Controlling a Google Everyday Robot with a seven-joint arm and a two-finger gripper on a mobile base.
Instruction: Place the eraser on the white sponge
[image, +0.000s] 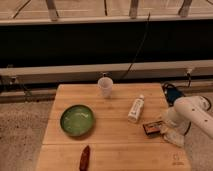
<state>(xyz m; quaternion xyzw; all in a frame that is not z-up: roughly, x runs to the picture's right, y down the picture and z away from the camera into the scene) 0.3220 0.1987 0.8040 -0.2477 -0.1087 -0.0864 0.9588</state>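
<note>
The eraser (151, 128), a small flat block with dark edges and an orange-tan face, lies on the wooden table (115, 150) near its right edge. The white arm comes in from the right, and my gripper (164, 126) is low over the table just to the right of the eraser. I cannot tell whether it touches the eraser. The white sponge (174, 137), an off-white pad, lies at the table's right edge just below the gripper and is partly covered by the arm.
A white tube-shaped bottle (135, 108) lies just left of and behind the eraser. A translucent cup (105, 86) stands at the back centre. A green bowl (77, 120) sits at the left. A slim reddish-brown pointed object (85, 157) lies at the front.
</note>
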